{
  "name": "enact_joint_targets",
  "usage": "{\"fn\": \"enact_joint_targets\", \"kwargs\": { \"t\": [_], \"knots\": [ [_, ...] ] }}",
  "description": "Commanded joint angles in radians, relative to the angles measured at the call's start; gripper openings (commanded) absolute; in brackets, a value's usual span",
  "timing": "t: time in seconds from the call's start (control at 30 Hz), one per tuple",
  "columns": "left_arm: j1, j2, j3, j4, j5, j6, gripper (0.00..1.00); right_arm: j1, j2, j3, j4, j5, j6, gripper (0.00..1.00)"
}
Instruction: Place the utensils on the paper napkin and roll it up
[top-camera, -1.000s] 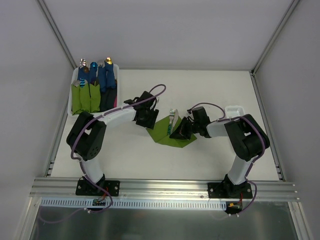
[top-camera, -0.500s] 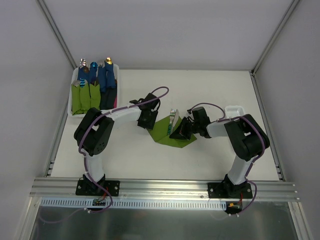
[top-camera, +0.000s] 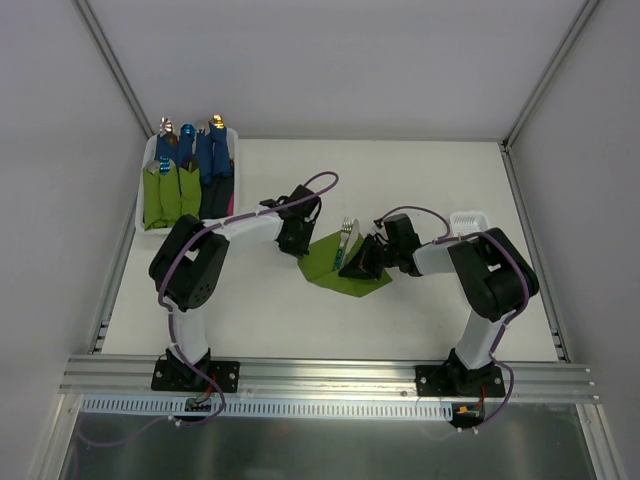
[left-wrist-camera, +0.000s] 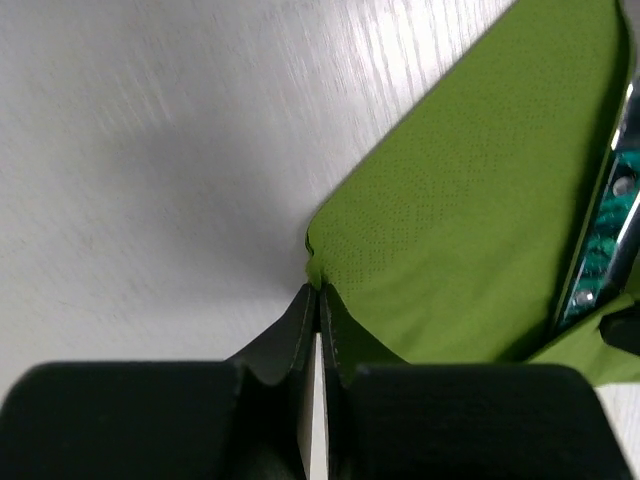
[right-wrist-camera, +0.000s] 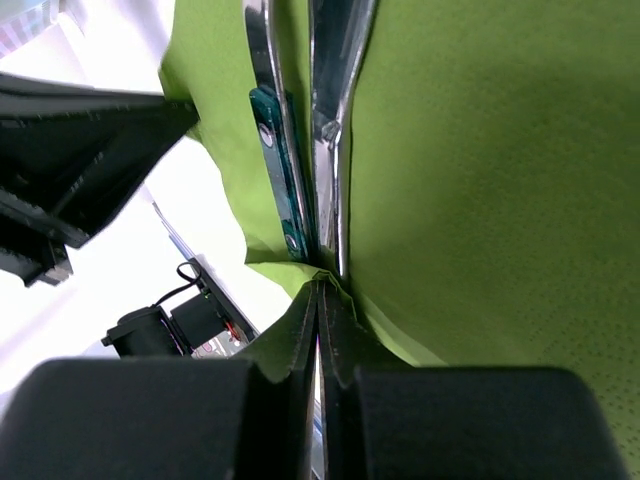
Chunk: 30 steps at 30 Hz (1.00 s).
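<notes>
Lime-green paper napkin (top-camera: 330, 265) lies mid-worktop (top-camera: 420, 190), with the utensils (top-camera: 346, 234) laid along it. The left end effector (left-wrist-camera: 318, 290) pinches its corner with jaws fully closed. The right end effector (right-wrist-camera: 318, 285) likewise grips a fold beside the handles (probably to start the roll).

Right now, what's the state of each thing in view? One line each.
left end effector: shut on the paper napkin at its corner.
right end effector: shut on a fold of the paper napkin, beside the utensils.
paper napkin: partly folded, pinched at both sides.
utensils: lying on the napkin, metal heads sticking past its edge.
bin: holds green and blue bundles, lying side by side.
</notes>
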<state>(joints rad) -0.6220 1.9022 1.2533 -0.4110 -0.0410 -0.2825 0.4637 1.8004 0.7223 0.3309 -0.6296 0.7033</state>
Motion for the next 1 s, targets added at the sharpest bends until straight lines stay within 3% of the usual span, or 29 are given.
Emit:
{"fn": "enact_joint_targets", "kwargs": {
  "t": [0.0,0.13,0.33,0.6,0.97],
  "knots": [
    [-0.001,-0.084,-0.051,0.004,0.106,-0.033,0.00,-0.002,0.025,-0.015,-0.032,0.030,-0.011,0.01],
    [0.001,-0.234,-0.107,0.089,0.245,-0.061,0.00,-0.005,0.022,-0.015,-0.043,0.034,-0.013,0.01],
    [-0.004,-0.307,-0.120,0.191,0.470,-0.113,0.00,-0.007,0.022,-0.017,-0.050,0.033,-0.019,0.01],
    [-0.010,-0.189,-0.084,0.285,0.714,-0.199,0.00,-0.008,0.028,-0.017,-0.050,0.028,-0.022,0.00],
    [-0.031,-0.026,-0.066,0.475,0.814,-0.368,0.00,-0.010,0.040,-0.011,-0.050,0.024,-0.021,0.00]
  ]
}}
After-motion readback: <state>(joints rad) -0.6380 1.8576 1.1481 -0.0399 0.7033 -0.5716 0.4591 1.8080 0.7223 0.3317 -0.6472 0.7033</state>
